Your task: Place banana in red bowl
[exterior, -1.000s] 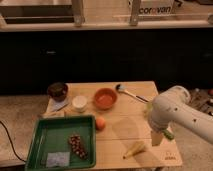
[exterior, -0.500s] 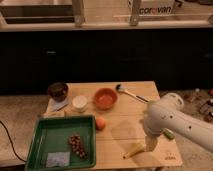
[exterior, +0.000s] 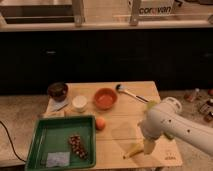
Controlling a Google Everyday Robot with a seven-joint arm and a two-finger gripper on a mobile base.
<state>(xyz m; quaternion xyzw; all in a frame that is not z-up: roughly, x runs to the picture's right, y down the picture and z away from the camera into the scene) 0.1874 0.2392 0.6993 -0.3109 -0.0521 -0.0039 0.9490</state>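
- One small, pale-yellow, tapered and slightly curved toy banana (exterior: 133, 150) lies flat at 5 o'clock on the one light wooden table (exterior: 125, 117), well apart from the bowl.
- One round, shallow, smooth orange-red bowl (exterior: 105, 98) sits at 12 o'clock.
- One white, rounded robot arm (exterior: 172, 125) reaches in from 3 o'clock. Its gripper (exterior: 149, 146) points down just beside the banana's right end, claw spread, pinching nothing.
- One dark maroon bowl (exterior: 57, 91) and one small white cup (exterior: 79, 103) stand at 10 o'clock.
- One round orange fruit (exterior: 100, 123) sits beside one green rectangular tray (exterior: 55, 137) at 7 o'clock.
- The tray holds one dark knobbly cluster (exterior: 77, 145) and one pale square (exterior: 57, 159).
- One long-handled utensil (exterior: 129, 93) lies at 1 o'clock.
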